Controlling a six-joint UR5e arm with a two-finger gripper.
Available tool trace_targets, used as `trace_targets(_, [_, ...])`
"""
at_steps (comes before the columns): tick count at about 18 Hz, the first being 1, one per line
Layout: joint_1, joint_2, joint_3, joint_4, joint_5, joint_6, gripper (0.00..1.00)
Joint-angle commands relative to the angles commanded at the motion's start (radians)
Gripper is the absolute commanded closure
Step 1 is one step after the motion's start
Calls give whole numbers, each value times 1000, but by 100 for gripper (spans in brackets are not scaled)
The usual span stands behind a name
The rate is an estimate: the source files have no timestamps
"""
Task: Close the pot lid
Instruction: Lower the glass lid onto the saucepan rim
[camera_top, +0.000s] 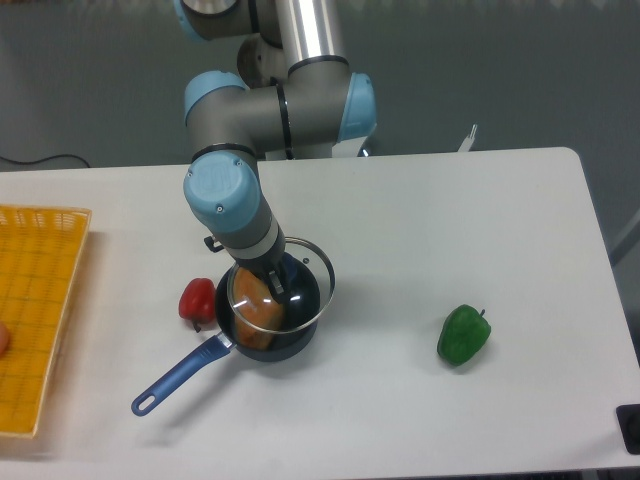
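**Lid Held Above Pot, Offset Toward the Right Rim**

The white table (420, 230) is carrying every item under inspection. The arm (270, 100) is reaching down from the back edge of the table, its blue-capped wrist sitting directly over the pot area and hiding part of the lid. A yellow basket (35, 310) is lying along the left edge of the table, well apart from the work.

The pot (290, 335) is standing upright near the table's middle, its long blue handle (180, 375) pointing toward the lower left. An orange food item (258, 310) is lying inside the pot, against its left side.

The pot lid (300, 275) is hanging over the pot, overlapping most of the opening but sitting slightly up and right of it. Whether its rim is touching the pot cannot be determined.

The fingers (275, 285) are gripping the lid at its centre; the knob itself is hidden by them.

A green pepper (463, 335) is resting well to the right of the pot. A red pepper (197, 300) is sitting just beside the pot's left wall.
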Motion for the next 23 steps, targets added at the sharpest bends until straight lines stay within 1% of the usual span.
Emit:
trace_targets(5, [-14,-15,12,6,-15,-29,52])
trace_targets(9, [-15,-17,20,6,-15,-29,53])
trace_targets(23, [-18,-32,20,6,-15,-46,52])
